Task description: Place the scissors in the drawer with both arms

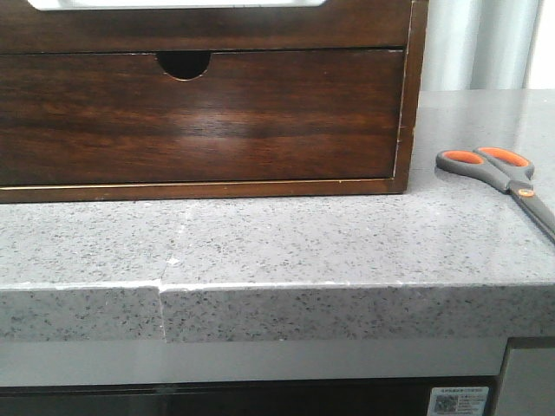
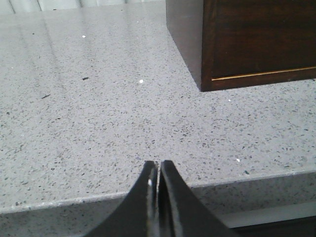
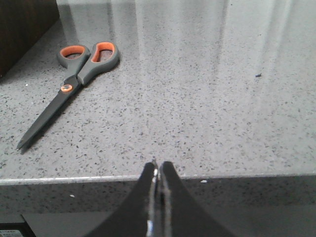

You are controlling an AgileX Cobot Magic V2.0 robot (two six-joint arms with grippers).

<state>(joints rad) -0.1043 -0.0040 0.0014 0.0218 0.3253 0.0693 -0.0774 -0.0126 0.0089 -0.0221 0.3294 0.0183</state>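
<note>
In the front view the scissors [image 1: 500,176] run off the right edge, so the blade tips are cut away there; neither gripper appears in that view at all. The drawer [image 1: 199,117] is cropped on the left, and the wooden frame [image 1: 260,26] around it loses its top and left side to the edges. A pale object on the frame shows only as a sliver (too little to identify). Ahead of the left gripper [image 2: 158,177], only one frame corner shows. The right gripper [image 3: 158,177] has its fingers cut off below. A small label [image 1: 458,401] under the tabletop [image 1: 286,243] is unreadable.
</note>
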